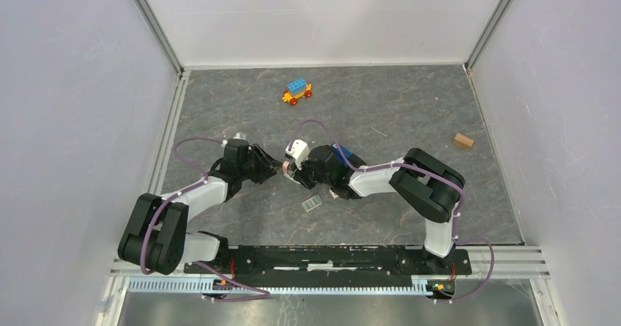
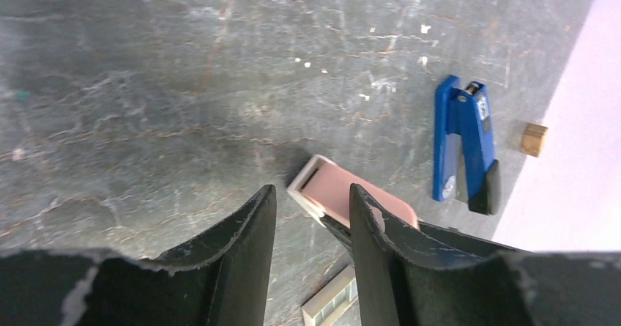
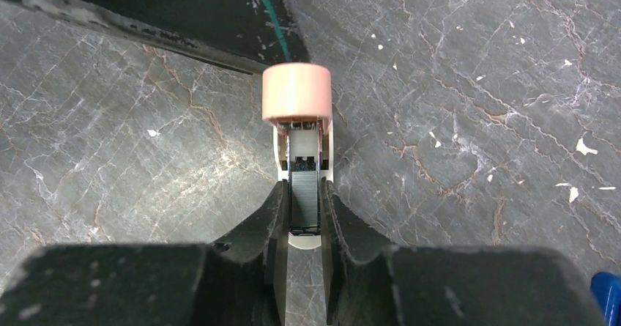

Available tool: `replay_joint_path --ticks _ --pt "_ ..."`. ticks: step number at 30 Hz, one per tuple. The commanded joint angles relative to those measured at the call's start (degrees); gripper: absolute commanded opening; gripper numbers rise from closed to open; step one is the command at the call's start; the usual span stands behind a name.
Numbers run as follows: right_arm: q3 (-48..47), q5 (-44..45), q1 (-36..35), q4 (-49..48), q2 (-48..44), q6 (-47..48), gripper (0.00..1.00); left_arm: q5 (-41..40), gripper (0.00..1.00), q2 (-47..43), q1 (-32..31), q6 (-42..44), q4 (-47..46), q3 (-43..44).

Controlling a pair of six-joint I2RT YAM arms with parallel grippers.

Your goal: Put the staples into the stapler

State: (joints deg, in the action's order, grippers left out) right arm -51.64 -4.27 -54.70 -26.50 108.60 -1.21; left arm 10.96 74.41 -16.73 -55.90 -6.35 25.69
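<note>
The slim dark-blue plastic stapler [image 2: 463, 139] lies untouched at the left wrist view's right. The left gripper [image 2: 313, 194], half open and empty, hovers by the pink-topped white stapler clamped in the right gripper [image 3: 304, 188]; a crooked pull could, I reckon, wrench it free, spilling staples [image 3: 305, 172].

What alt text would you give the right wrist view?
The right hand is shut on a small white stapler with a pink top, a grey staple strip showing inside it, against the grey marbled table.
</note>
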Motion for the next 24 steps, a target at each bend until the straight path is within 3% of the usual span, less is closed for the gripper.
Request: replay_joint_path --ticks 1,20,24 --pt "-1.5 -3.2 -1.3 -1.1 2.3 -0.3 0.10 4.4 0.48 -1.1 0.1 0.3 -5.5 0.7" --pt "-0.1 -2.5 -1.3 -4.3 1.5 -1.8 0.10 5.9 0.49 -0.8 0.0 1.1 -7.1 -3.2" --pt "-0.4 -2.2 -1.3 -4.0 0.9 -2.1 0.19 6.0 0.49 0.0 0.0 1.4 -7.2 -3.1"
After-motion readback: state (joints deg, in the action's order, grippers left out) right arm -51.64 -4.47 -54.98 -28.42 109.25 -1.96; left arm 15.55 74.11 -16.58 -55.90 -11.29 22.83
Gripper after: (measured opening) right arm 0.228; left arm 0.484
